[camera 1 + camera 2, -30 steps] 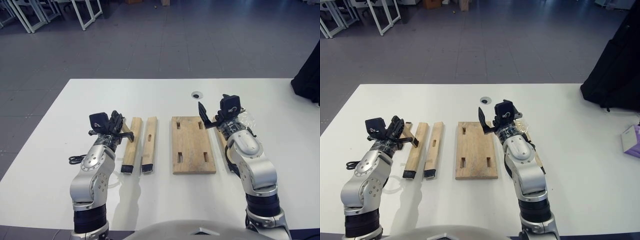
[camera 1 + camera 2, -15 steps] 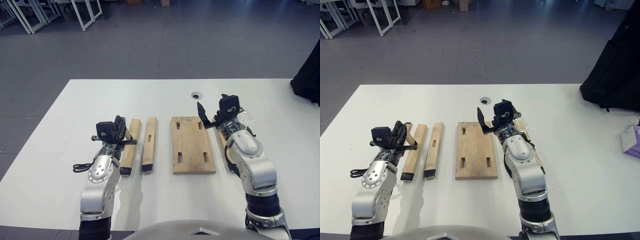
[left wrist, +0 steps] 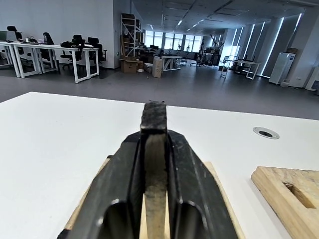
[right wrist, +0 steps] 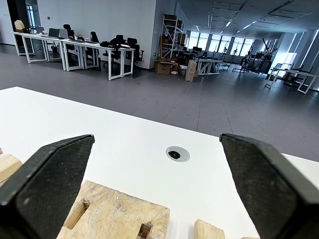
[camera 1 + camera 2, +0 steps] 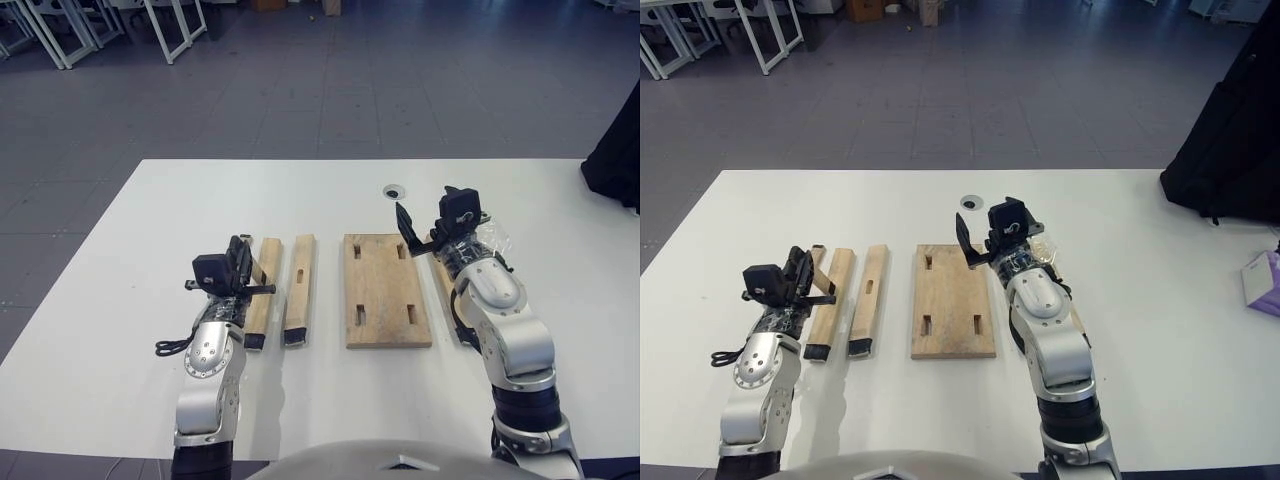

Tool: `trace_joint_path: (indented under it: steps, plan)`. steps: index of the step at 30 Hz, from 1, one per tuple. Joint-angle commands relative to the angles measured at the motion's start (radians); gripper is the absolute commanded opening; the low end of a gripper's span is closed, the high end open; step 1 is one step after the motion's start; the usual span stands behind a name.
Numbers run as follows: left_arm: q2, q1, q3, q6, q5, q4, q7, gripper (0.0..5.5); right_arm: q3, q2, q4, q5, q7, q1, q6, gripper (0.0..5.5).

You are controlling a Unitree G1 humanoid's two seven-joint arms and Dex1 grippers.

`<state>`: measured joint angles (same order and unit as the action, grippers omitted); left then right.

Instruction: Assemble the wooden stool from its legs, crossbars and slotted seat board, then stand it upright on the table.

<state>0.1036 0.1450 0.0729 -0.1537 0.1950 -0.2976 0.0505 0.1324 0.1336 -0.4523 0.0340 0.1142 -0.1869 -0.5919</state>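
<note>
The left gripper (image 5: 243, 264) has swung inward, jaws closed, over the leftmost leg (image 5: 262, 292). The right gripper (image 5: 419, 231) holds its jaws wide apart above the far right corner of the slotted seat board (image 5: 386, 292) on the desk (image 5: 330, 190).

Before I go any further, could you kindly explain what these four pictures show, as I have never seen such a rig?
This is a humanoid robot with two arms, each ending in a two-fingered tool. Two pictures come from cameras in its head, looking down over both arms. The other two come from a camera on each wrist, looking out past the fingers. On the white table lie stool parts: a slotted seat board in the middle, an inner bar and an outer bar to the robot's left of it, and a third bar partly hidden beside the right arm. The left tool is shut, over the outer bar. The right tool is open and holds nothing, near the board's far right corner.
</note>
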Motion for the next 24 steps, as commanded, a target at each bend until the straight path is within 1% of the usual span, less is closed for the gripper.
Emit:
trace_joint_path:
  steps: [1,3,4,9,11,13,15,17,20,22,24]
  plan:
    - [0.000,-0.075,0.000,-0.019,0.001,0.079,0.017,0.44,-0.001,0.001,0.003,-0.011,0.001,-0.019,0.005,4.64]
    - [0.001,-0.087,0.001,-0.009,-0.009,0.109,0.022,0.44,-0.001,0.004,-0.002,-0.012,0.000,-0.014,0.002,4.64]
    - [0.001,-0.088,0.000,-0.004,-0.013,0.124,0.024,0.81,-0.002,0.005,-0.005,-0.013,-0.001,-0.011,0.001,4.64]
    - [-0.010,-0.060,0.000,-0.005,-0.030,0.096,0.000,1.60,0.002,0.009,0.013,-0.009,0.014,-0.030,0.002,4.64]
    - [-0.010,-0.081,0.006,-0.033,-0.027,0.046,-0.009,1.96,0.000,0.010,0.011,-0.011,0.015,-0.028,0.002,4.64]
    - [0.004,-0.136,0.020,-0.100,-0.015,-0.029,-0.021,2.28,-0.002,0.008,0.011,-0.012,0.013,-0.026,0.003,4.64]
    - [0.031,-0.233,0.043,-0.182,-0.002,-0.083,-0.026,2.33,-0.001,0.005,0.011,-0.014,0.009,-0.023,0.005,4.64]
    - [0.070,-0.391,0.088,-0.286,0.043,-0.090,-0.029,2.33,0.001,-0.002,0.009,-0.017,0.000,-0.018,0.006,4.64]
    - [0.158,-0.650,0.139,-0.399,0.099,0.043,0.018,2.33,0.005,-0.008,0.014,-0.019,-0.006,-0.020,0.010,4.64]
    - [0.177,-0.716,0.143,-0.448,0.123,0.145,0.048,2.33,0.006,-0.010,0.018,-0.019,-0.006,-0.022,0.012,4.64]
    - [0.174,-0.686,0.121,-0.467,0.109,0.222,0.056,2.33,0.006,-0.010,0.021,-0.019,-0.005,-0.025,0.013,4.64]
